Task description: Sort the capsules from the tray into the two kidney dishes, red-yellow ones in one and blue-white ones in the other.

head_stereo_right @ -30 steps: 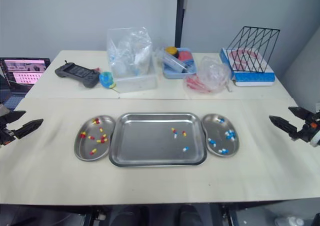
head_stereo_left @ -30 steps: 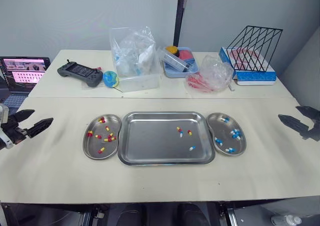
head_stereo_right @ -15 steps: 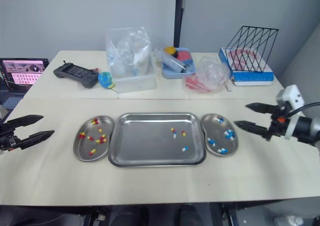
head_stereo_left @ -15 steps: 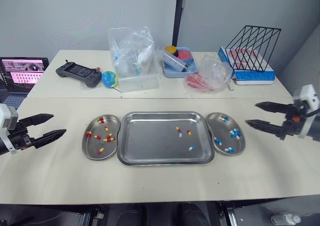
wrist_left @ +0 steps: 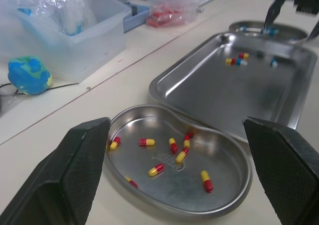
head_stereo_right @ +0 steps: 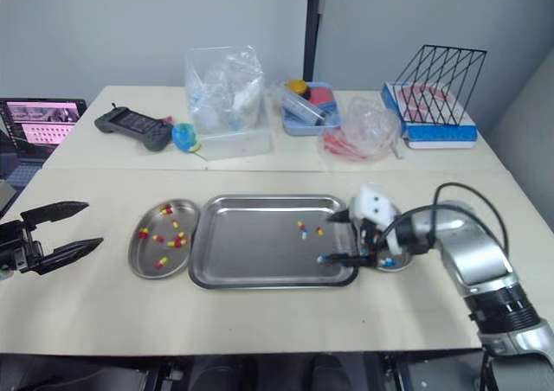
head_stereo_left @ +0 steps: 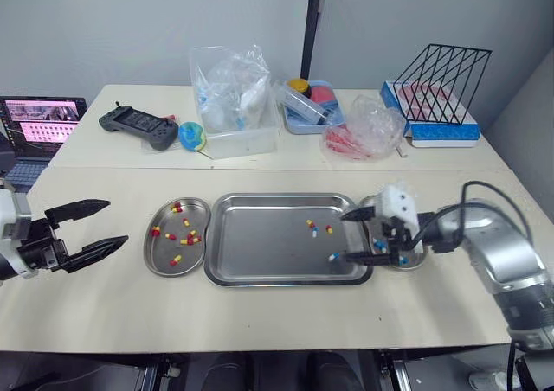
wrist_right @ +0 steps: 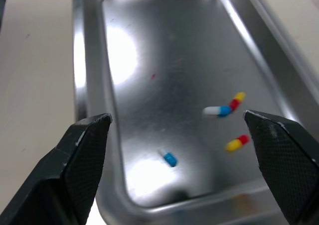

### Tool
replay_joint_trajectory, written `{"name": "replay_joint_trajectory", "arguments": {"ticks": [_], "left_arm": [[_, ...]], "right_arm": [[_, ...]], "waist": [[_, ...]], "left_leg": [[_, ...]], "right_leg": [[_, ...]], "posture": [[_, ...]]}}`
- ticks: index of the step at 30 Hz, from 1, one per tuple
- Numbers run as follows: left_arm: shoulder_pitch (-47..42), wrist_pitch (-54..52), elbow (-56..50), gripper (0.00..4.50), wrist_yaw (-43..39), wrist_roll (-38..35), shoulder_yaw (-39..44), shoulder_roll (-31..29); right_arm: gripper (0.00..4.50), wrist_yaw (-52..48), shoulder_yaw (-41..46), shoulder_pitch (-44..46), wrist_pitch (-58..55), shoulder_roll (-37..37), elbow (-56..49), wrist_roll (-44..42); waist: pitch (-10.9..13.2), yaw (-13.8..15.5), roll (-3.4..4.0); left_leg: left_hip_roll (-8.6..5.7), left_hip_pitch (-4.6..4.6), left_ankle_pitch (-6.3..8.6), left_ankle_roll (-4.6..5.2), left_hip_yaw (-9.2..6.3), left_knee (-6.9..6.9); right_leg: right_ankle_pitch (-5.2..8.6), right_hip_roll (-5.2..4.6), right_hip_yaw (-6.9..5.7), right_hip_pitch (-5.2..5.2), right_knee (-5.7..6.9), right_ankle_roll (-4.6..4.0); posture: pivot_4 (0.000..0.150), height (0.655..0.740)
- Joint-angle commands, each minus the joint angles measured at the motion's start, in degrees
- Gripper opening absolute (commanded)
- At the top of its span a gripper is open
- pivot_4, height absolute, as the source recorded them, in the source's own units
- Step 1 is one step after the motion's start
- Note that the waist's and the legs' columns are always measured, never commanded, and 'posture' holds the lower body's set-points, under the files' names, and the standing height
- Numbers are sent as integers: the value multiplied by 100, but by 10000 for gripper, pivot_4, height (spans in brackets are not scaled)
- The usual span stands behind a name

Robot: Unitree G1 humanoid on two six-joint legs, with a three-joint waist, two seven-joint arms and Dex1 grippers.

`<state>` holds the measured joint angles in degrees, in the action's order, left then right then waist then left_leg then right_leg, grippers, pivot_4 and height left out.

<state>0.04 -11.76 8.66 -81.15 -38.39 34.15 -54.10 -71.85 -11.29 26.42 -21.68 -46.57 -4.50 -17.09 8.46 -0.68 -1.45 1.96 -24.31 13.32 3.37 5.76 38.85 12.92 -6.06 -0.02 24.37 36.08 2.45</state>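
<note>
A steel tray (head_stereo_left: 260, 244) lies mid-table and holds a blue-white capsule (head_stereo_left: 332, 256), a red-yellow capsule (head_stereo_left: 328, 229) and a touching pair (head_stereo_left: 311, 227). Several red-yellow capsules lie in the left kidney dish (head_stereo_left: 149, 251). The right kidney dish (head_stereo_left: 370, 231) holds blue-white ones and is partly hidden by my right arm. My right gripper (head_stereo_left: 345, 236) is open over the tray's right end, its near fingertip close to the blue-white capsule (wrist_right: 170, 158). My left gripper (head_stereo_left: 118, 221) is open and empty, a little left of the left dish (wrist_left: 219, 195).
A laptop stands beyond the table's left edge; along the back table stand a game controller (head_stereo_left: 138, 127), a blue-green ball (head_stereo_left: 191, 136), a clear box of bags (head_stereo_left: 234, 105), a blue tray (head_stereo_left: 310, 104), a bag of red items (head_stereo_left: 363, 131) and a black wire rack (head_stereo_left: 441, 84).
My right arm has swung in from the table's right edge, over the right dish, to the tray's right end. The left gripper has edged right toward the left dish. Both stay open.
</note>
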Motion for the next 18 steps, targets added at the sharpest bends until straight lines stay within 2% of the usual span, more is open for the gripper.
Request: {"name": "replay_joint_trajectory", "arguments": {"ticks": [1, 7, 11, 18], "left_arm": [[263, -218, -401, 44742, 5, -138, 335, -131], [403, -271, -496, 44742, 103, -112, 460, -101], [585, -315, -783, 45000, 225, -87, 463, -16], [638, -336, -833, 45000, 287, -84, 459, -17]], "right_arm": [[45000, 209, -347, 222, 45, 257, 227, 406], [45000, 293, -552, 191, 166, 408, 564, 779], [33044, 399, -663, 189, -13, 515, 600, 932], [8541, 480, -594, 224, -67, 487, 641, 1060]], "waist": [[0, -11, 0], [1, 10, -1], [1, -5, -1], [1, -2, -2]], "left_leg": [[1, 4, 0, 0, 1, 0], [-1, 2, -1, -2, 1, 0], [0, 4, -1, -3, 0, -1], [1, 7, -2, -4, -1, -1]], "right_leg": [[0, 1, -1, -2, 1, 0], [1, 0, -7, 0, 0, -1], [1, 1, -9, -2, 0, -1], [1, 1, -9, -5, 0, -2]], "posture": [[1500, 7400], [1500, 7400], [1500, 7400], [1500, 7400]]}}
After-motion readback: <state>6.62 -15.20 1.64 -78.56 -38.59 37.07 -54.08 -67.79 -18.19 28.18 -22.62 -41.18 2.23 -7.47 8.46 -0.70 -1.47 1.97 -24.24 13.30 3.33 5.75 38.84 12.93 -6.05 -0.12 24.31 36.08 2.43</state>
